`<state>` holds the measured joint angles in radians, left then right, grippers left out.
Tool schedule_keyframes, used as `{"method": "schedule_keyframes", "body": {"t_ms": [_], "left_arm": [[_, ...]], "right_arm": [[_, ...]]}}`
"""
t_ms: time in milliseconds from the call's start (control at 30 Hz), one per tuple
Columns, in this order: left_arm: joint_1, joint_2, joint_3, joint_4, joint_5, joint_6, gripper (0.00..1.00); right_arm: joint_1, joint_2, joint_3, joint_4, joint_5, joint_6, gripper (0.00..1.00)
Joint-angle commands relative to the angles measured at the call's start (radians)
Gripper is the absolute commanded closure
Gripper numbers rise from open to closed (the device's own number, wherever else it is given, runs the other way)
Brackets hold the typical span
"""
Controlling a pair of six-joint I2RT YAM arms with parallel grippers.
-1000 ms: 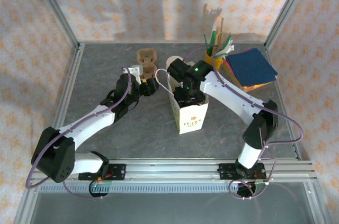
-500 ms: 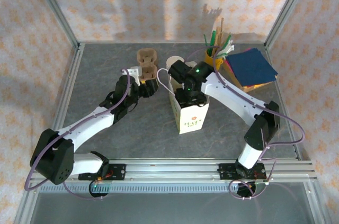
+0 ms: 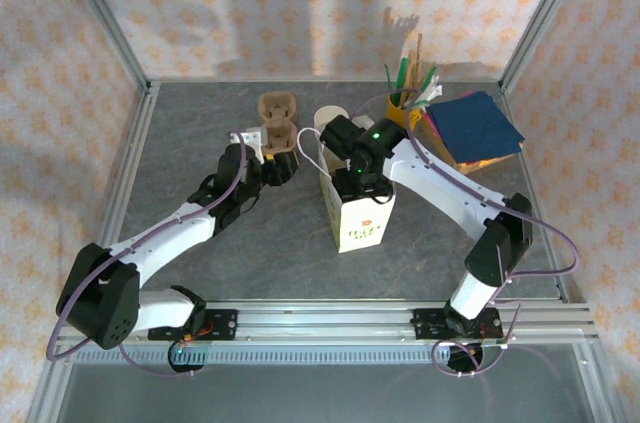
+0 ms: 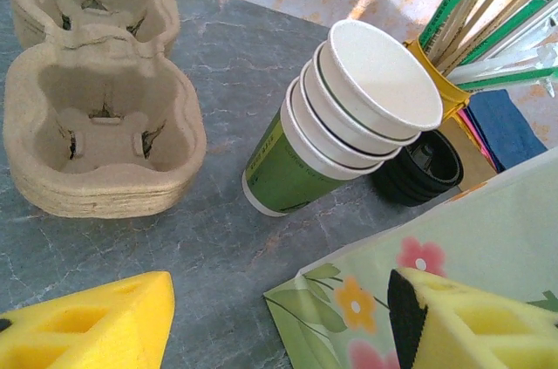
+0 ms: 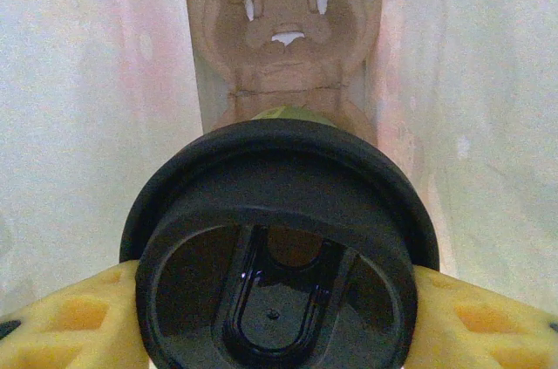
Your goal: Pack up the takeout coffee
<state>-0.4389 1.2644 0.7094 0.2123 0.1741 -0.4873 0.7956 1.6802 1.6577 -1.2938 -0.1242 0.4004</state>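
Right wrist: takeout coffee [image 5: 275,256] inside bag [image 5: 87,81].
Gripped by right jaws, left jaws open; missing the carrier pocket [image 5: 283,29] may tip it.

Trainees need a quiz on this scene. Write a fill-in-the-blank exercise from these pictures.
1. The right gripper holds the takeout coffee inside the paper bag; its lid is ____.
2. The left gripper has its jaws ____.
3. The stacked lidless cups show a ____ lower band.
Missing words: black; open; green.

Bright, even light; soft shadows
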Motion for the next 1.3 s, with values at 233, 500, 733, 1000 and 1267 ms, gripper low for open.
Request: {"method": "schedule_keyframes", "body": {"t_ms": [233, 500, 733, 1000, 1267], "left_arm": [[-0.006, -0.023, -0.011, 0.015, -0.018, 0.021, 0.32], [-0.006, -0.025, -0.019, 0.015, -0.014, 0.018, 0.32], [-0.007, -0.035, -0.023, 0.011, -0.019, 0.017, 0.32], [-0.007, -0.038, -0.024, 0.006, -0.019, 0.016, 0.32], [-0.007, -0.043, -0.025, 0.004, -0.022, 0.014, 0.32]], "right_arm": [[-0.001, 0.0, -0.013, -0.016, 0.027, 0.001, 0.68], [-0.002, 0.014, 0.003, -0.015, 0.036, -0.047, 0.68], [-0.005, 0.03, 0.029, -0.016, 0.037, -0.086, 0.68], [-0.009, 0.034, 0.034, -0.015, 0.043, -0.105, 0.69], [-0.012, 0.031, 0.03, -0.016, 0.04, -0.11, 0.69]]}}
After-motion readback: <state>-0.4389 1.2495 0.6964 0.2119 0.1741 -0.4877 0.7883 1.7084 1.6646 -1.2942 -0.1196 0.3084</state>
